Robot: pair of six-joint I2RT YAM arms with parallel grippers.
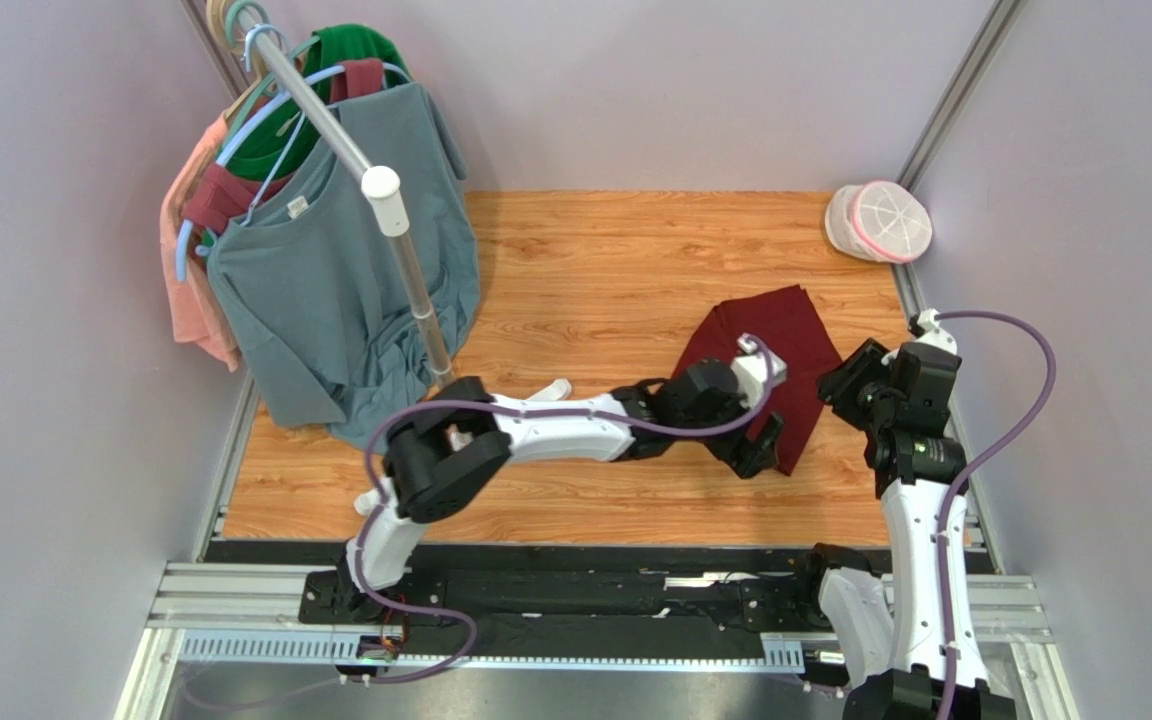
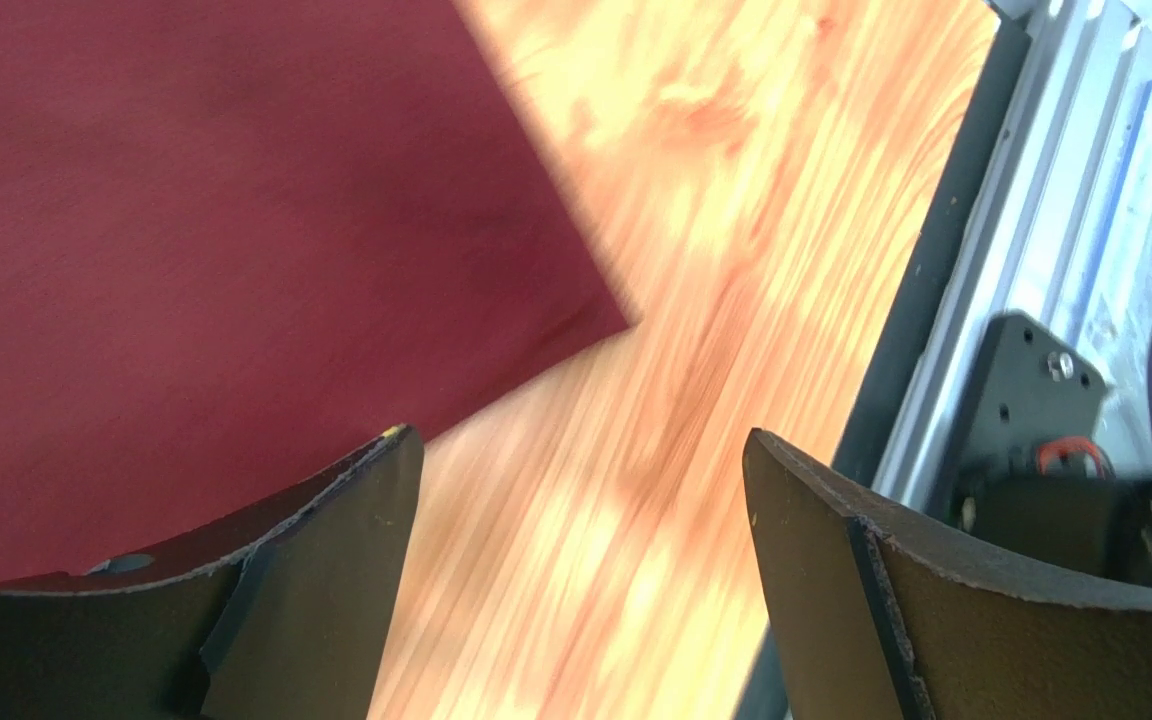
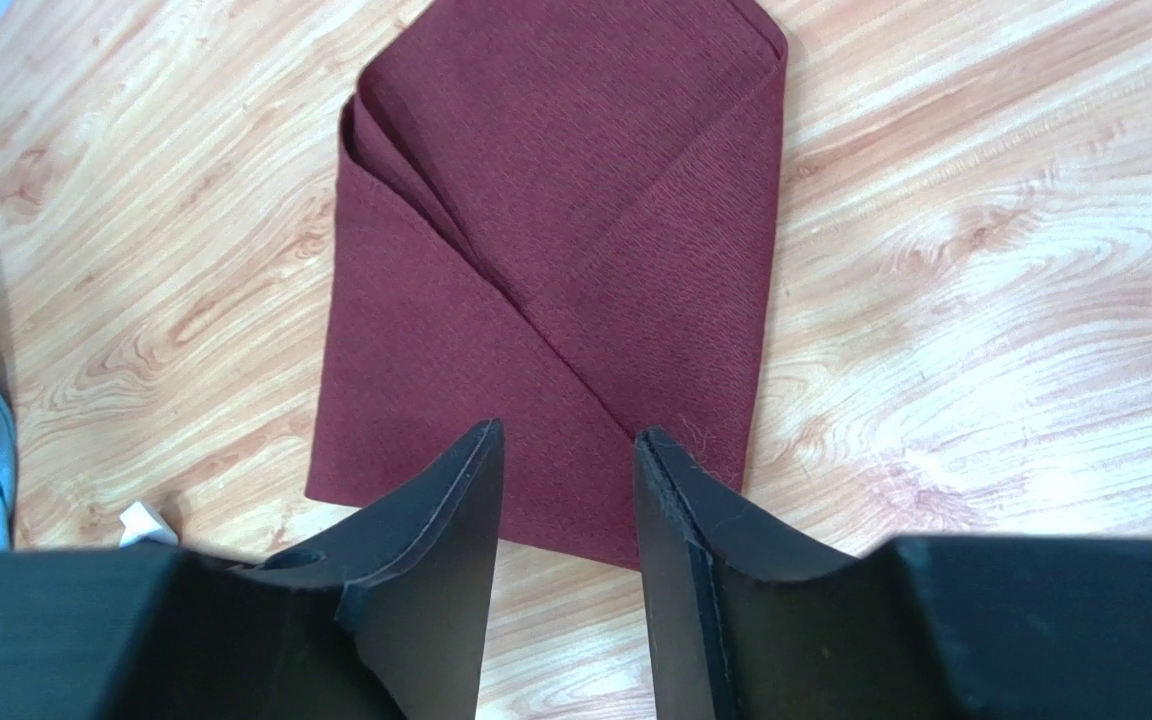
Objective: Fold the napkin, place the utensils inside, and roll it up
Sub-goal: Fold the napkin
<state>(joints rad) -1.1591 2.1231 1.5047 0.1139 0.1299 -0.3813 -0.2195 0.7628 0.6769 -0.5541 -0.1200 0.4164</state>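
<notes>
The napkin [image 1: 755,342] is a dark red cloth lying folded flat on the wooden table, right of centre. In the right wrist view its flaps overlap along a diagonal [image 3: 567,270]. My left gripper [image 1: 763,447] hangs at its near end; it is open [image 2: 582,450], with only bare wood between the fingers and the napkin corner [image 2: 237,270] to the upper left. My right gripper [image 1: 842,378] sits just right of the cloth. Its jaws [image 3: 567,438] stand apart over the near edge with nothing in them. The utensils are out of view.
A clothes rack [image 1: 402,255] with several hanging shirts [image 1: 327,270] fills the back left, and its white base [image 1: 545,393] lies on the table by my left forearm. A pink-white round object [image 1: 880,221] sits at the back right corner. A metal rail [image 2: 1018,225] borders the table.
</notes>
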